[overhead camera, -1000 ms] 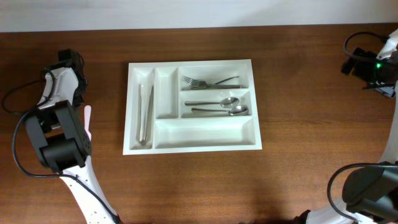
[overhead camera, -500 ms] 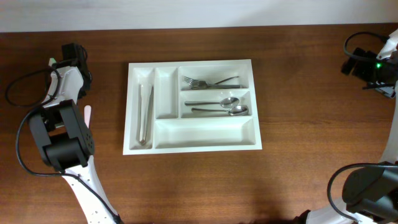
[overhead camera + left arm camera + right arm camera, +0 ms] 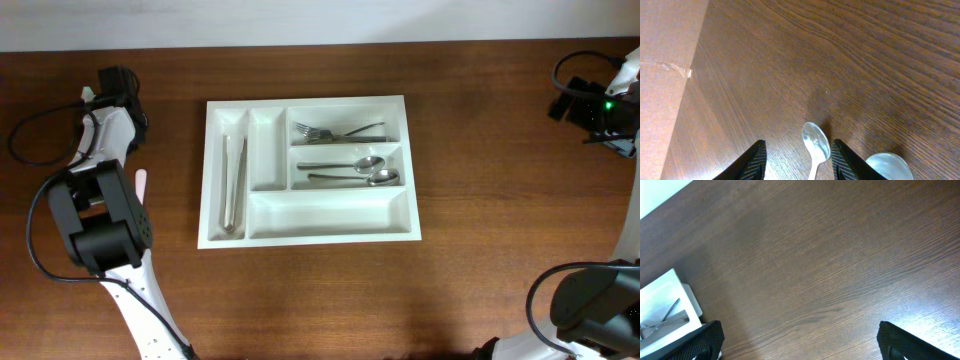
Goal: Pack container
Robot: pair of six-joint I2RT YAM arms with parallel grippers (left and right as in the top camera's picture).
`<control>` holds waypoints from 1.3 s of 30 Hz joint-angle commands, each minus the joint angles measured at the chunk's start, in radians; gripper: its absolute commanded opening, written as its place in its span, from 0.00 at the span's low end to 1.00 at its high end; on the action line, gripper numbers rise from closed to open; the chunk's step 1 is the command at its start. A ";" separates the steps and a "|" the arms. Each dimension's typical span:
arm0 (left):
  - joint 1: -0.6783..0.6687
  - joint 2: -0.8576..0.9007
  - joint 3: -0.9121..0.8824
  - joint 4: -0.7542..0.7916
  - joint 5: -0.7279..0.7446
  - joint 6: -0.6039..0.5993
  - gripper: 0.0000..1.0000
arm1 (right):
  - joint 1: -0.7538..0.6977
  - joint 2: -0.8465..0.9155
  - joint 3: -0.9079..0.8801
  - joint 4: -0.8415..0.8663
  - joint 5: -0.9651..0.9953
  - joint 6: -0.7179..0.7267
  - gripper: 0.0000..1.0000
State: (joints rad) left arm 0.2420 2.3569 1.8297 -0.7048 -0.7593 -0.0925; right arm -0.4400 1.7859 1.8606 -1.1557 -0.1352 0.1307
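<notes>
Your left claw stands parted astride a glossy oval plastic spoon on the grained wooden table; your right claw gapes empty. The smooth white plastic container sits mid-table.

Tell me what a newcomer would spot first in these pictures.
The white container stands out in the middle of the dark wooden table, with tongs in its leftmost slot and forks and spoons in two right-hand compartments. At the table's left, the left claw hangs with a spoon bowl between its parted fingers and a second bowl beside it.
</notes>
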 commanded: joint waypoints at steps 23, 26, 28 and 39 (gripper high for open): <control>0.002 0.085 0.000 -0.014 -0.027 0.019 0.44 | 0.001 -0.006 0.003 0.000 0.009 -0.003 0.99; 0.011 0.085 0.000 -0.013 -0.027 0.019 0.44 | 0.001 -0.006 0.003 0.000 0.009 -0.003 0.99; 0.018 0.085 0.000 -0.013 -0.027 0.019 0.45 | 0.001 -0.006 0.003 0.000 0.009 -0.003 0.99; 0.044 0.085 0.000 -0.006 -0.023 0.019 0.44 | 0.001 -0.006 0.003 0.000 0.009 -0.003 0.99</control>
State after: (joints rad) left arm 0.2794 2.4145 1.8305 -0.7101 -0.7898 -0.0856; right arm -0.4400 1.7859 1.8606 -1.1557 -0.1352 0.1310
